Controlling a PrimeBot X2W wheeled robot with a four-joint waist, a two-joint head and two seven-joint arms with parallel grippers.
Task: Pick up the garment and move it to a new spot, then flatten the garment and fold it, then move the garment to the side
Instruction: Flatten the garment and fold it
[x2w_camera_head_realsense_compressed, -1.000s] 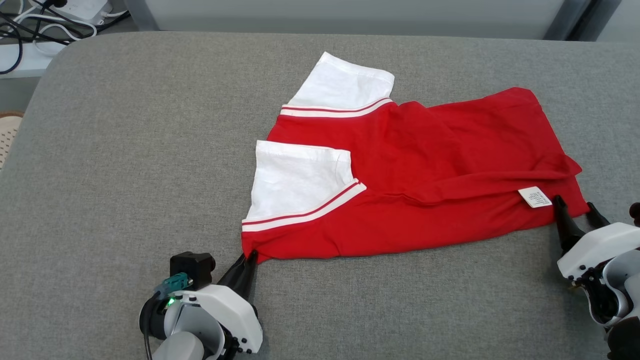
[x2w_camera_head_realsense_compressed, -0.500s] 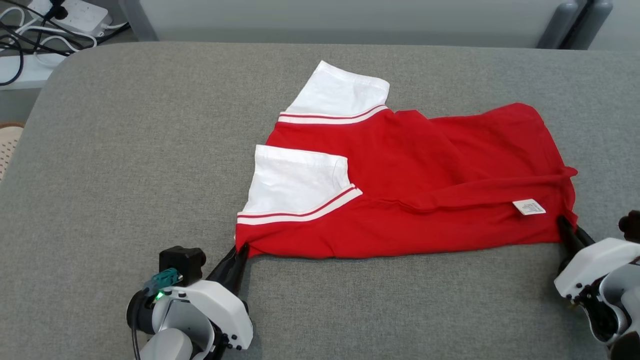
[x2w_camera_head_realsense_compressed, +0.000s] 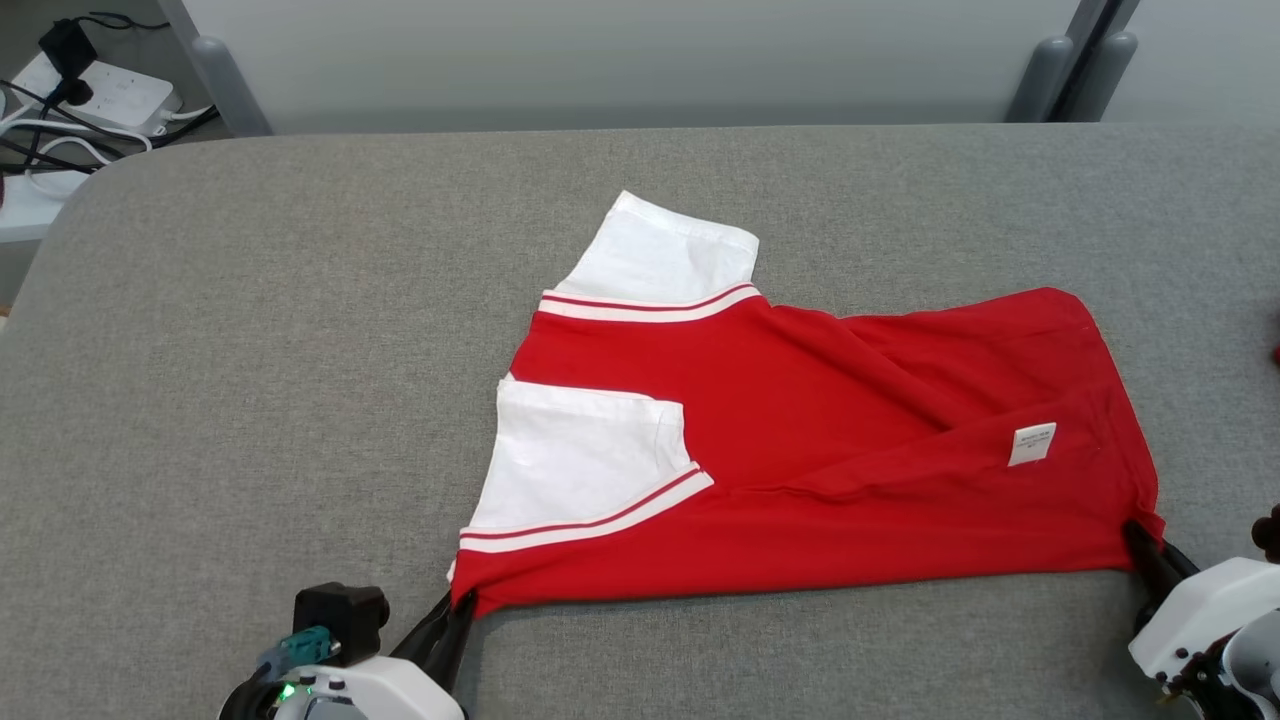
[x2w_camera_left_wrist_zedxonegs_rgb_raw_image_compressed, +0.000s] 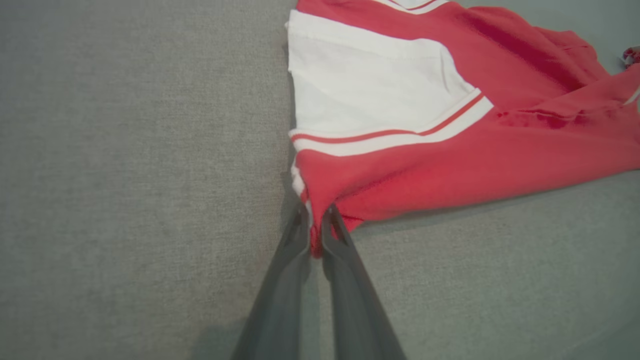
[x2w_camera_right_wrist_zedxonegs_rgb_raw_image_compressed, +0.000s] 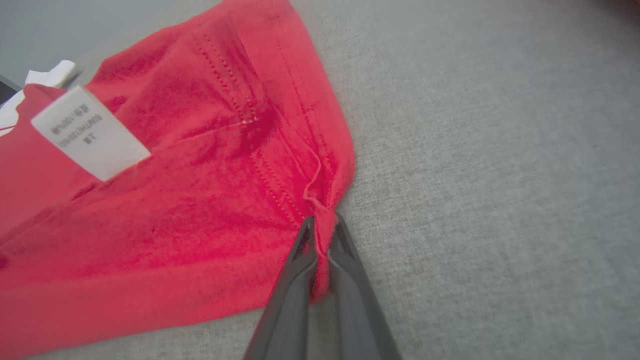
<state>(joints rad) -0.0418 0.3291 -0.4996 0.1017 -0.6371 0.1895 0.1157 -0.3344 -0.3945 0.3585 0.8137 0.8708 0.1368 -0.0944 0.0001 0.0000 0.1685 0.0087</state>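
Note:
A red garment (x2w_camera_head_realsense_compressed: 800, 440) with white sleeves (x2w_camera_head_realsense_compressed: 580, 460) and red-and-white stripes lies folded on the grey table (x2w_camera_head_realsense_compressed: 250, 350). My left gripper (x2w_camera_head_realsense_compressed: 460, 603) is shut on its near left corner, seen close up in the left wrist view, where red cloth (x2w_camera_left_wrist_zedxonegs_rgb_raw_image_compressed: 450, 155) is pinched at my gripper (x2w_camera_left_wrist_zedxonegs_rgb_raw_image_compressed: 315, 225). At the near right corner my right gripper (x2w_camera_head_realsense_compressed: 1140, 535) is shut on the hem, and the right wrist view shows the pinch at my gripper (x2w_camera_right_wrist_zedxonegs_rgb_raw_image_compressed: 322, 227) with the red cloth (x2w_camera_right_wrist_zedxonegs_rgb_raw_image_compressed: 190, 200) spreading away. A white care label (x2w_camera_head_realsense_compressed: 1033, 443) lies on the red cloth near that corner, also visible as the label (x2w_camera_right_wrist_zedxonegs_rgb_raw_image_compressed: 90, 132).
A white power strip (x2w_camera_head_realsense_compressed: 95, 90) and dark cables (x2w_camera_head_realsense_compressed: 40, 140) lie on the floor beyond the table's far left corner. Grey posts (x2w_camera_head_realsense_compressed: 1045, 65) stand behind the far edge. Bare grey table surface extends to the left of the garment.
Both grippers have drawn the garment's near edge toward me, pulling it straighter and flatter. The camera has tilted, so the whole scene sits lower in the head view.

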